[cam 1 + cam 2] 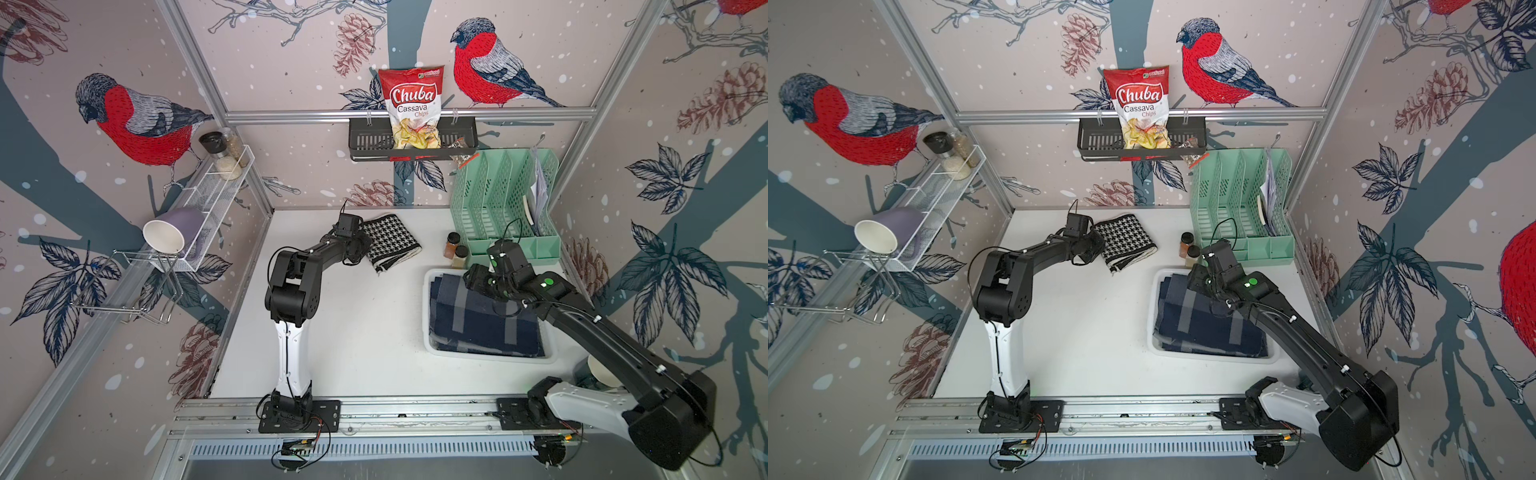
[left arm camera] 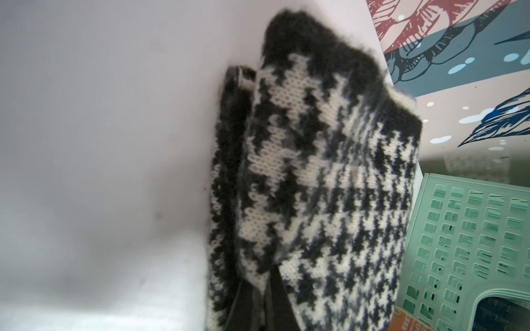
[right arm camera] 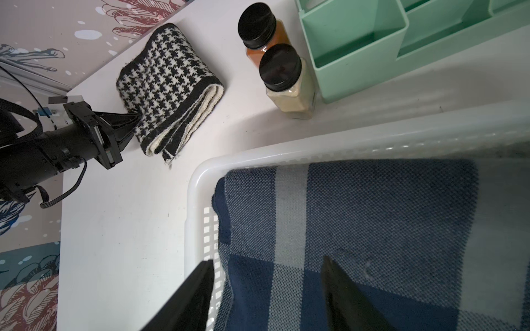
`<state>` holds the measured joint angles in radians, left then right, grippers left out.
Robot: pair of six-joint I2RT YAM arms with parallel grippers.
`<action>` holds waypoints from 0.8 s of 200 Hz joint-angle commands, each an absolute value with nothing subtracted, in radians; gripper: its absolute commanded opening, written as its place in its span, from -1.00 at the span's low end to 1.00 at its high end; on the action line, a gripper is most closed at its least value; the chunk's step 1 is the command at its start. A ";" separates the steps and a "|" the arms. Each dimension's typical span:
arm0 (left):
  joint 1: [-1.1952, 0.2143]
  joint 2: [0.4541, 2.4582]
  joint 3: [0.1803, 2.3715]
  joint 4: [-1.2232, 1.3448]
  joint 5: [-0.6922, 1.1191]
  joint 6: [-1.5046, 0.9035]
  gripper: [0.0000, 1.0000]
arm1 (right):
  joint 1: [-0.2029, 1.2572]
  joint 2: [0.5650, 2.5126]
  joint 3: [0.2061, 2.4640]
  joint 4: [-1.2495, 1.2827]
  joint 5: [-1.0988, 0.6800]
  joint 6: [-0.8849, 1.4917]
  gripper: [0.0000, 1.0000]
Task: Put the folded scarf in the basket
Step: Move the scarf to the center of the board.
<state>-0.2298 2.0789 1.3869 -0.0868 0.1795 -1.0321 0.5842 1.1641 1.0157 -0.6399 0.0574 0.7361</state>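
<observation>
The white table [image 1: 353, 332] fills the middle of both top views. The white basket [image 1: 478, 356] sits on it, at the lower right of the middle. A folded blue check scarf [image 1: 469, 324] already lies inside the basket and covers most of its floor. A green file holder [image 1: 498, 199] stands above the basket in the picture.

The black and white scarf [image 1: 392, 241] is the one to move. It lies folded on the table in the upper middle of the top views, well apart from the basket.

The left gripper [image 3: 139, 116] is pinched shut on the scarf's edge, at the left side of it. So I think the step in hand is the grab, and the lift has not begun.

The right gripper [image 3: 268, 260] hangs over the upper left corner of the basket. Its two fingers are wide apart and hold nothing.

Two small jars [image 3: 282, 74] stand between the scarf and the green holder, just above the basket.

Next, I think the left arm will move the scarf a little down and to the left on the table, and let it go there. The grip is only on one edge, so the folds may droop open. The right arm may need to get out of the way.
</observation>
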 commanded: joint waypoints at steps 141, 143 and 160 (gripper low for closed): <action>-0.226 1.333 0.580 -0.028 -0.058 -1.531 -1.00 | 0.790 1.310 1.077 -0.566 -0.024 0.698 0.30; -0.227 1.324 0.574 -0.034 -0.058 -1.536 -1.00 | 0.795 1.314 1.079 -0.565 -0.026 0.698 0.31; -0.237 1.251 0.541 -0.103 -0.070 -1.572 -1.00 | 0.830 1.353 1.111 -0.563 -0.031 0.698 0.32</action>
<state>-0.2256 1.3300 0.5800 -0.0265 -0.0330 -1.4757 0.7940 1.3121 1.0721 -0.5964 -0.0090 0.7094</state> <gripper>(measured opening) 0.077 0.653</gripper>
